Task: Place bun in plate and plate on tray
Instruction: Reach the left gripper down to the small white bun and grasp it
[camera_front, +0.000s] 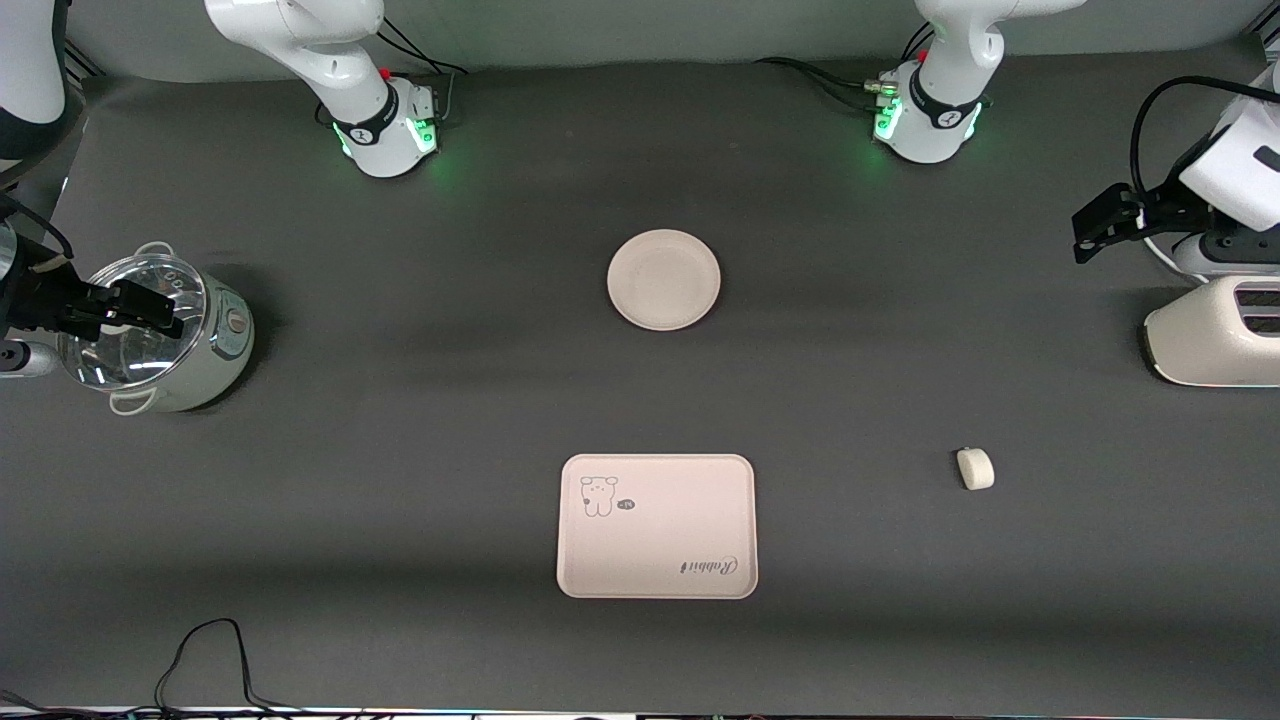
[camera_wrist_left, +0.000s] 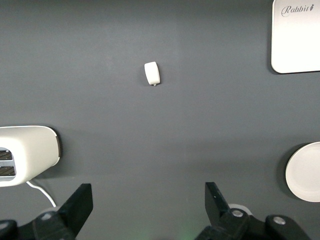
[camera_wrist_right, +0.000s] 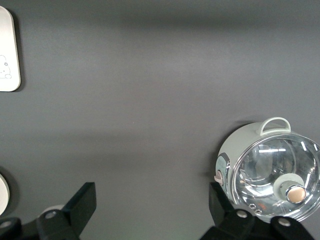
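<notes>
Left gripper (camera_front: 1090, 225): raised in the air at the left arm's end of the table, above the toaster (camera_front: 1215, 335). In the left wrist view the gripper (camera_wrist_left: 147, 210) shows its jaws spread wide with nothing between them; the fingers (camera_wrist_left: 80, 205) frame bare table.

Right gripper (camera_front: 150, 310): raised at the right arm's end of the table, to one side of the pot (camera_front: 160, 335) with its glass lid. In the right wrist view the gripper (camera_wrist_right: 150, 212) also stands fully spread and holds nothing; one finger (camera_wrist_right: 82, 205) is over bare table, and the pot (camera_wrist_right: 270, 172) sits just beside the other finger.

Both arms wait at the table ends.

Bun (camera_front: 975, 468): lies on the bare table, well apart from both grippers. It is closest to the left gripper, nearer to the front camera than the toaster. In the left wrist view the bun (camera_wrist_left: 152, 73) lies ahead of the spread jaws, near their centre line.

Plate (camera_front: 663, 279): rests empty on the table about midway between the two grippers.

Tray (camera_front: 656, 526): lies flat and empty, nearer to the front camera than the plate, apart from it. The bun is beside the tray, toward the left arm's end.
</notes>
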